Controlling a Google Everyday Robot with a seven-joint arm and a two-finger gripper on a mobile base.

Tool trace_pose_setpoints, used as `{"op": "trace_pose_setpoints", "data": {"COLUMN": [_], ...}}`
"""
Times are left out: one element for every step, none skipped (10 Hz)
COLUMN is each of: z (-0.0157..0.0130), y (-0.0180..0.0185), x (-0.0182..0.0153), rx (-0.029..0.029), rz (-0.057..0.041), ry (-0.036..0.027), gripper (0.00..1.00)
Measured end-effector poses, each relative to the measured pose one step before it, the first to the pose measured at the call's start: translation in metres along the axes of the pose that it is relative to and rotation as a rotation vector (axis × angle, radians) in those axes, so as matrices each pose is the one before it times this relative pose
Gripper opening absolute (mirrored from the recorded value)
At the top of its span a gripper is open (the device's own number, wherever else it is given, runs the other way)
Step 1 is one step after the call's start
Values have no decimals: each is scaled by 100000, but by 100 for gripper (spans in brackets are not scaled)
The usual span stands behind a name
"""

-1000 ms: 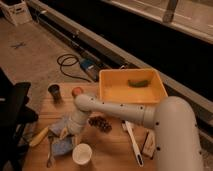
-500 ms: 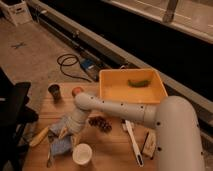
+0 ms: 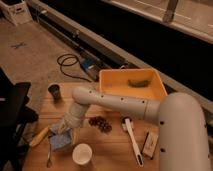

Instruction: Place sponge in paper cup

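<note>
– On the wooden table [image 3: 107, 150], under that big white arm [image 3: 125, 104], where is the gripper?

– Low on the left of the view, at the arm's end. The gripper [image 3: 67, 129] points down at the tabletop, with the yellow bin [image 3: 117, 86] well behind it. Whether it is spread or closed I cannot tell, because the wrist hides that.

– And the sponge?

– The blue sponge [image 3: 60, 142] is pinched in the gripper's tip, at least partly lifted off the table, as far as this dim view shows. The paper cup [image 3: 82, 154] stands upright just beside the tip, nearer the camera, with its mouth open upward.

– How will the sponge handle?

– I judge it light, soft and squashy, neither fragile nor slippery. A pinch across its short sides near the middle should hold it. It will compress, so the grip needs to bite well in. It looks about as wide as the cup's mouth, so it may have to go in edge first. The cup is light too and could tip if the sponge drags on its rim.
</note>
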Motion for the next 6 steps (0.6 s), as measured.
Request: {"op": "trace_pose_setpoints", "data": {"z": [-2007,-1550,-1286,-1407,-743,-193], "y": [-104,17,288,659,871,771], "x": [-620,-502,-426,-360,-588,-395], "rx": [742,1753,1789,2170,1861,654], "rz": [-920,-1147,-1823,-2298,-2079,-614], "ry": [2403,1370,368,-65,-300,-66], "gripper": [0,0,0,0,0,0]}}
